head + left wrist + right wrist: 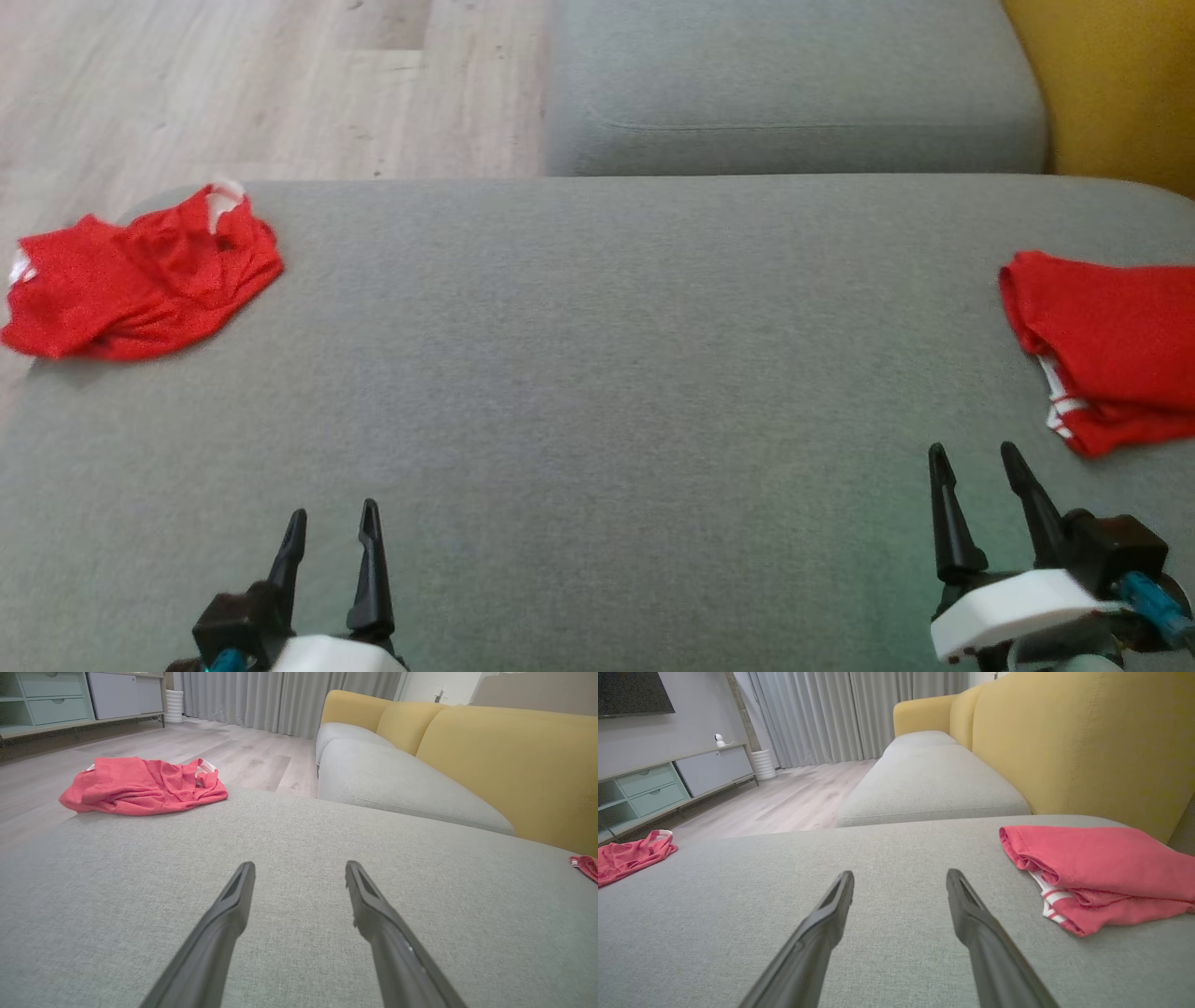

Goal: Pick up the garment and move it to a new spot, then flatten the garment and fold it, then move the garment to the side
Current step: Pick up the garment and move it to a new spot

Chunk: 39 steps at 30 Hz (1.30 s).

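A crumpled red garment (140, 280) with white trim lies at the far left corner of the grey sofa cushion (597, 373); the left wrist view shows the garment (140, 786) ahead and to the left, and it appears at the left edge (630, 856) of the right wrist view. A second red garment (1111, 345), folded, with white stripes, lies at the cushion's right edge, close to the right of my right gripper (976, 453). In the right wrist view that folded garment (1097, 872) is at the right. My left gripper (331, 513) is open and empty above bare cushion. The right gripper is open and empty too.
Beyond the cushion is another grey seat cushion (794, 84) with a yellow backrest (1111, 84) to the right. Pale wood floor (233, 84) lies past the cushion's left and far edges. A low cabinet (668, 784) and curtains stand across the room.
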### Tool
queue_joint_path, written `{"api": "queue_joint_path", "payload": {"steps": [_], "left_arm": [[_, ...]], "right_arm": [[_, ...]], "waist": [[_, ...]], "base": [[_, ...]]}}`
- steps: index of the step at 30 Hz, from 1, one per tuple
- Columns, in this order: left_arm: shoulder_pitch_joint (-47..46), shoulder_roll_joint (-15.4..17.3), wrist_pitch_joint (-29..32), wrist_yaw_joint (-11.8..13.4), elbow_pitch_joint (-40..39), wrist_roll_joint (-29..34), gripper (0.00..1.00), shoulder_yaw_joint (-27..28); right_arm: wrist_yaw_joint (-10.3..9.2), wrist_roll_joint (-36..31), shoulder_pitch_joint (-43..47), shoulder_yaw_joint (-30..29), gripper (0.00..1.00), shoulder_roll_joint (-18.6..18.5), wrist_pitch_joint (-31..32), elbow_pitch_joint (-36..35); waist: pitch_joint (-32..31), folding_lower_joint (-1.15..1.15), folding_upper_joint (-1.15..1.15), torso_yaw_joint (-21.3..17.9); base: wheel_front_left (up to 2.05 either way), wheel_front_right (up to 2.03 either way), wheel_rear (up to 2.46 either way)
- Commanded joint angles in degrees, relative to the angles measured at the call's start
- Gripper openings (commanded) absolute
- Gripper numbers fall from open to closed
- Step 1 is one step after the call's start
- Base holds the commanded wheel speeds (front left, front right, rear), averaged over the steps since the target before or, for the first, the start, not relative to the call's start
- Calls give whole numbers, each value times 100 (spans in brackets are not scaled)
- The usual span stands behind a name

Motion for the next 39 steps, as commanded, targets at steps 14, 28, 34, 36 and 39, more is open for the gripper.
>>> {"api": "queue_joint_path", "payload": {"steps": [14, 28, 34, 36, 39], "left_arm": [[-528, 115, -48, 46, -225, 77, 100, 274], [-122, 60, -77, 298, -676, 155, 100, 1040], [221, -95, -78, 269, -955, 366, 100, 1514], [310, -143, -79, 233, -1003, 424, 100, 1637], [393, -173, -79, 169, -1044, 490, 100, 1802]], "right_arm": [[37, 160, -206, 230, 100, -35, -116, -315], [37, 106, -909, 971, 100, -35, -35, -115], [37, 97, -1114, 1183, 100, -35, -43, 44], [37, 103, -1149, 1224, 100, -35, -53, 76], [37, 102, -1174, 1255, 100, -35, -61, 102]], "waist": [[-30, 0, 0, 1859], [326, 0, 0, 2459], [387, 0, 0, 2496], [399, 0, 0, 2504], [427, 0, 0, 2526]], "base": [[0, 0, 0], [0, 0, 0], [0, 0, 0], [0, 0, 0], [0, 0, 0]]}}
